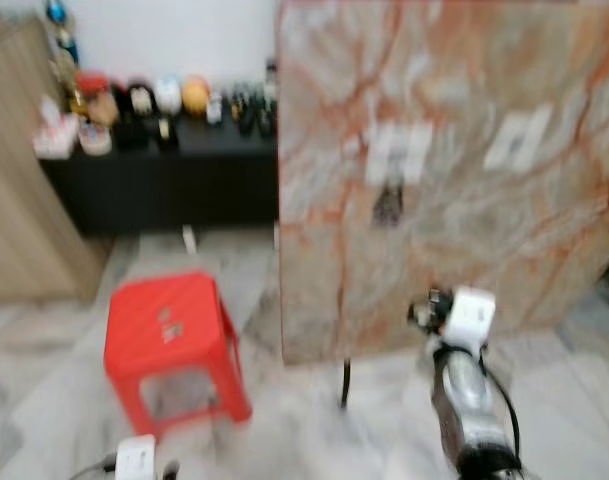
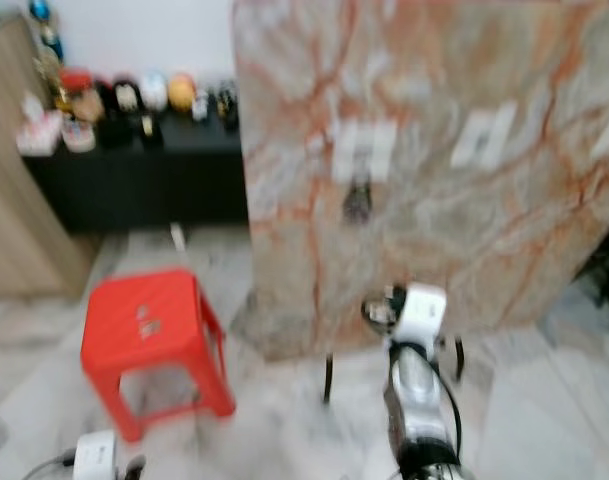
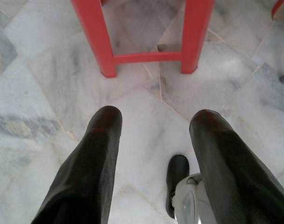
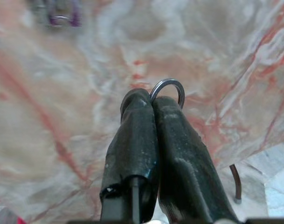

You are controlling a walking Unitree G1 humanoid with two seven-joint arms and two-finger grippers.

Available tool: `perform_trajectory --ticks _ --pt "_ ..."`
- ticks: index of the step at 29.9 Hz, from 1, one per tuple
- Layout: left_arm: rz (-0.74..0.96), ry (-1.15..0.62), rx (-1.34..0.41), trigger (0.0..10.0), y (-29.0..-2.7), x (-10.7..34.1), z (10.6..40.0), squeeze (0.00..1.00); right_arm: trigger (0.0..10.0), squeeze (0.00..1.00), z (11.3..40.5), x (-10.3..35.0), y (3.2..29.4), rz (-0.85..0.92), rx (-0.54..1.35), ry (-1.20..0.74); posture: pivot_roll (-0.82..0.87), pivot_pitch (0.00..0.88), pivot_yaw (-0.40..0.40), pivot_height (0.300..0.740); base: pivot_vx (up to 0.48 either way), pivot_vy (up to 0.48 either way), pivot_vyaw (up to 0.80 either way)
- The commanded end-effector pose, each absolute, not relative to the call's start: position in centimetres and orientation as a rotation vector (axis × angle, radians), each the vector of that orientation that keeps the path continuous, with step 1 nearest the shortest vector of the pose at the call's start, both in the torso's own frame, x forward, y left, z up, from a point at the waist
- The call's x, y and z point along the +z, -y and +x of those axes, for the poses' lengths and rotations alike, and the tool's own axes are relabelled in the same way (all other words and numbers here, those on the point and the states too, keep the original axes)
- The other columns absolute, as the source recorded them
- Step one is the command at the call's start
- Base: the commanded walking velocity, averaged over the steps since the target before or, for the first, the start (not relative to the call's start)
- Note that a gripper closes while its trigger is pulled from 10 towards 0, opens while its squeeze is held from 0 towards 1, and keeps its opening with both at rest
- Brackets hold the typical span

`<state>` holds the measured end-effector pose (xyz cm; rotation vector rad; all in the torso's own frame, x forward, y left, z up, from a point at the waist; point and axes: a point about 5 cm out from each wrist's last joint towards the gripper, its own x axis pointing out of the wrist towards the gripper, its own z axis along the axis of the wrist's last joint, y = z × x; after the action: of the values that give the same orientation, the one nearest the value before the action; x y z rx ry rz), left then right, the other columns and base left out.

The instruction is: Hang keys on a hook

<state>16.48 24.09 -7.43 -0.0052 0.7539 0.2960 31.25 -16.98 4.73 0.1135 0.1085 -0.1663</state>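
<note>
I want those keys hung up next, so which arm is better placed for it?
The right. Its gripper is raised toward the marble panel, fingers shut on the key ring. The left gripper hangs open over the floor by the red stool.

I had the silver right arm [image 1: 469, 400] raised forward, its white wrist block up in front of me. The right gripper [image 4: 153, 100] had its two long black fingers pressed together, pinching a thin metal key ring [image 4: 169, 88] at the tips. My left arm hung low, and the left gripper [image 3: 153, 123] had its black fingers spread wide apart, pointing down.
</note>
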Motion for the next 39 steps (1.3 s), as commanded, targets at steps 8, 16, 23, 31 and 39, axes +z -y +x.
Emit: perform_trajectory --ticks 8,16,23,31,39 --pt "0.005 -0.772 0.287 10.0 -23.71 -7.65 16.30 0.00 10.0 0.00 31.42 5.04 17.57 0.097 -0.179 -0.096 0.00 0.000 -0.049 0.740 0.000 0.000 0.00" --pt "-0.004 -0.763 0.294 10.0 -23.77 -7.57 16.41 0.00 10.0 0.00 31.82 5.51 17.82 0.094 -0.184 -0.082 0.00 0.000 -0.050 0.740 0.000 0.000 0.00" --pt "0.004 -0.769 0.283 10.0 -23.68 -7.60 16.44 0.00 10.0 0.00 31.76 5.40 17.59 0.097 -0.181 -0.085 0.00 0.000 -0.050 0.740 0.000 0.000 0.00" --pt "0.006 -0.764 0.279 10.0 -23.53 -7.59 16.50 0.00 10.0 0.00 31.68 5.21 17.34 0.099 -0.173 -0.093 0.00 0.000 -0.052 0.740 0.000 -0.444 0.00" --pt "0.003 -0.766 0.272 10.0 -23.23 -7.65 16.54 0.00 10.0 0.00 31.67 5.18 17.38 0.099 -0.174 -0.094 0.00 0.000 -0.052 0.740 0.000 -0.331 0.00"
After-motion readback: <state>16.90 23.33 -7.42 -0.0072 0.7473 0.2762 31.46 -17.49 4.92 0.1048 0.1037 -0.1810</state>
